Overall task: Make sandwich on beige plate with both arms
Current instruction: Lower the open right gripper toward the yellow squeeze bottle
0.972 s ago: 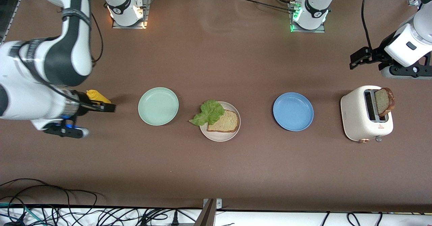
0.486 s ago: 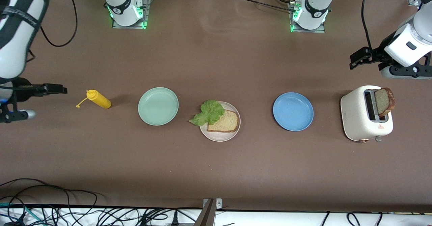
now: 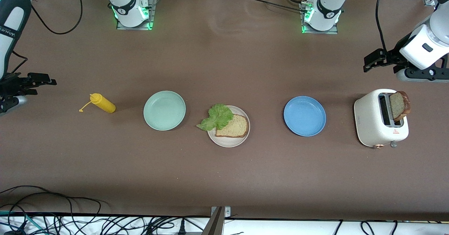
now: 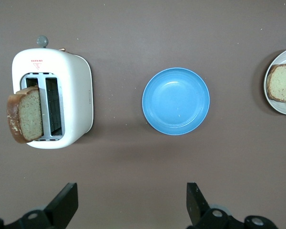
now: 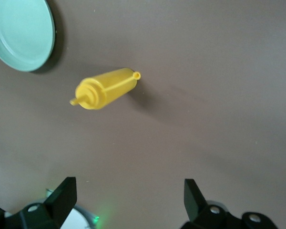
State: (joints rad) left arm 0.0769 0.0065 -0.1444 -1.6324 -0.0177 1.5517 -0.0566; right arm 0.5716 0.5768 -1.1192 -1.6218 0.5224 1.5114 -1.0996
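The beige plate (image 3: 228, 143) sits mid-table with one slice of bread (image 3: 234, 127) on it. A green lettuce leaf (image 3: 217, 117) lies partly on that slice and hangs over the plate's rim. A second slice (image 3: 400, 105) stands up out of the white toaster (image 3: 375, 122). My left gripper (image 3: 367, 64) hangs open and empty over bare table beside the toaster. In the left wrist view the gripper (image 4: 132, 191) looks down on the toaster (image 4: 76, 95), its bread (image 4: 26, 114) and the beige plate's edge (image 4: 281, 109). My right gripper (image 3: 49, 81) is open and empty at the right arm's end of the table.
A blue plate (image 3: 304, 115) lies between the beige plate and the toaster. A mint-green plate (image 3: 164, 110) lies toward the right arm's end, and a yellow squeeze bottle (image 3: 101, 102) lies on its side past it. The right wrist view shows that bottle (image 5: 105, 89) and the mint-green plate (image 5: 21, 31).
The right arm has drawn back from over the yellow bottle toward its end of the table, gripper still open. The left arm has not moved.
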